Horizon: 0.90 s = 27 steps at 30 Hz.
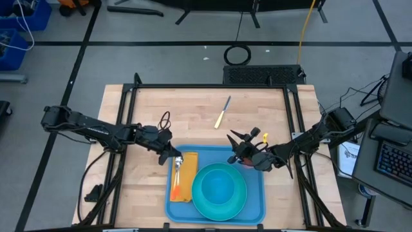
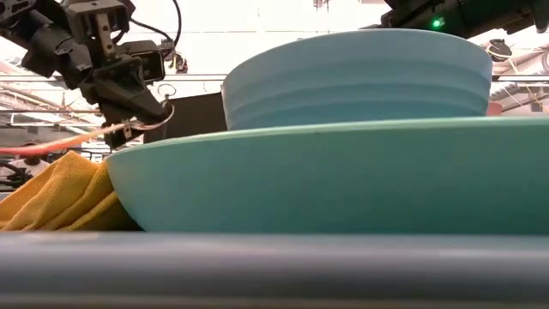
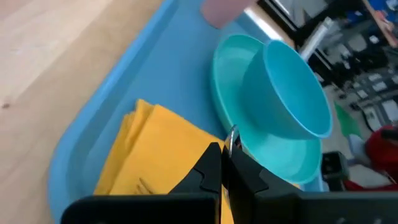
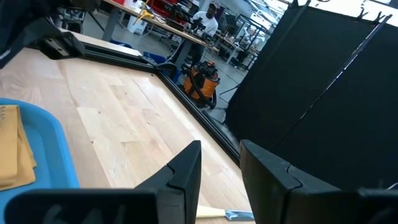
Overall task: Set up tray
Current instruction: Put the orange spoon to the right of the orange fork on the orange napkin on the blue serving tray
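The blue tray (image 1: 257, 207) lies at the table's near edge. On it a turquoise bowl (image 1: 219, 185) stands in a turquoise plate (image 2: 343, 180), with an orange-yellow napkin (image 1: 187, 173) folded at the tray's left side. My left gripper (image 1: 172, 156) is over the napkin's far end, shut on a utensil (image 2: 103, 133) with a metal head and an orange handle. My right gripper (image 1: 243, 136) hovers by the tray's far right corner, open, with nothing between its fingers (image 4: 186, 171). A yellow-handled knife (image 1: 222, 113) lies flat on the wood beyond the tray. My left gripper pinches the utensil between its two fingers on the metal neck near the head. The fingers slant down from the table's left side and lie across it. The utensil lies about level well above the napkin, clear of the cloth.
Bare wooden table (image 1: 180, 109) stretches between the tray and the far frame rail. Black frame rails (image 1: 212, 86) run along the table's far, left and right sides. A person shows in the workshop beyond the table in the right wrist view.
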### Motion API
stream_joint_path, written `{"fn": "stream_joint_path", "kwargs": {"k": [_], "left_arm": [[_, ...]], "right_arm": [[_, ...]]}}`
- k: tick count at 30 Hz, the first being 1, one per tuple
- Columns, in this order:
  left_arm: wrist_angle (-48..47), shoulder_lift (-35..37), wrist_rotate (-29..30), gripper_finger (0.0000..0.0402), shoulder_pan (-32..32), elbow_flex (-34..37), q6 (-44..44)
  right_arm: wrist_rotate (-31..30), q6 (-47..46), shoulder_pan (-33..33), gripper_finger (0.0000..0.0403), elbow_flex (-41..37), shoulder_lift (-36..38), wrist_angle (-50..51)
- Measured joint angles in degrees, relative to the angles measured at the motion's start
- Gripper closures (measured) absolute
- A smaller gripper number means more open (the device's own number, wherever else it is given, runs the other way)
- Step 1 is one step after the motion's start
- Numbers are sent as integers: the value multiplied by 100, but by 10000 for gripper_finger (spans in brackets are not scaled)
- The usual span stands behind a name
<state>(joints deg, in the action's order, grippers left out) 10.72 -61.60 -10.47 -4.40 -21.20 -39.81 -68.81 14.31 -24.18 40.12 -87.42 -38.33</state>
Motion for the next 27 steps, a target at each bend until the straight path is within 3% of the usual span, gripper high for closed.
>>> {"fn": "stream_joint_path", "kwargs": {"k": [12,21,27], "left_arm": [[267,-51,-6,397,164,106,421],[1058,-885,-548,397,255,102,366],[1340,-1236,-593,397,321,100,302]], "right_arm": [[6,-11,21,300,0,0,0],[6,-16,23,300,1,0,-2],[6,-32,23,300,2,0,0]]}}
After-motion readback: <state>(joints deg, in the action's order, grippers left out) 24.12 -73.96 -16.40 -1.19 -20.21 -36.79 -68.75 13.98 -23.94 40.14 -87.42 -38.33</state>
